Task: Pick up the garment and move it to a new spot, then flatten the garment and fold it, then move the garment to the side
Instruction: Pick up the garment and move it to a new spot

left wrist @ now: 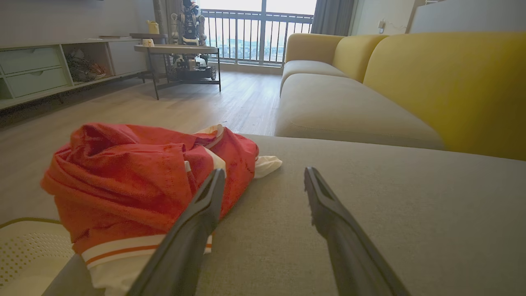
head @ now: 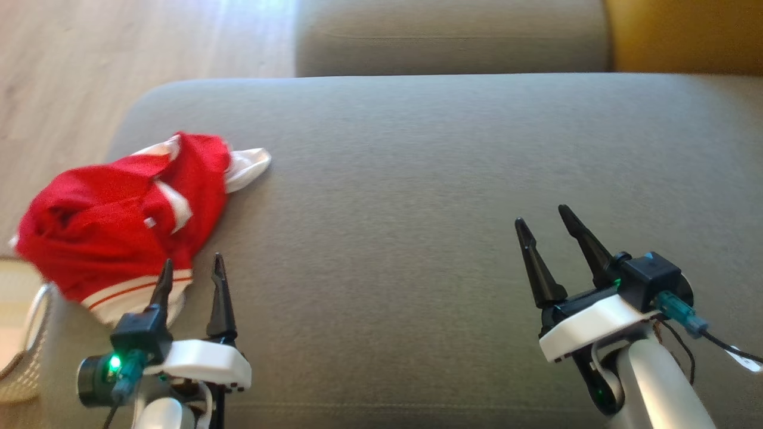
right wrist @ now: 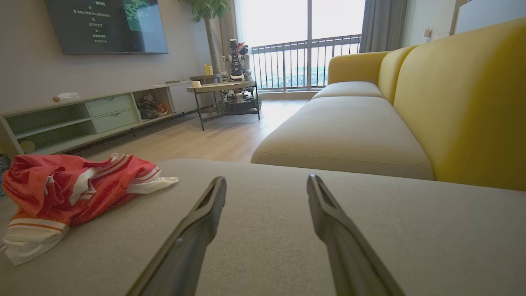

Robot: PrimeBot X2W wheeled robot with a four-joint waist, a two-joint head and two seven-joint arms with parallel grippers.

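At the left edge of the sofa cushion (head: 417,179), crumpled red garment (head: 119,220) beside a pale basket (head: 21,372), left end effector (head: 192,262) open just beside the garment, right end effector (head: 541,213) open well apart.

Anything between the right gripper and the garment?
Just bare grey sofa cushion, in head and right wrist views; the left gripper sits off that line, beside the garment.

Open right hand (right wrist: 266,180) above grey cushion (right wrist: 411,230), red garment (right wrist: 61,189) well apart
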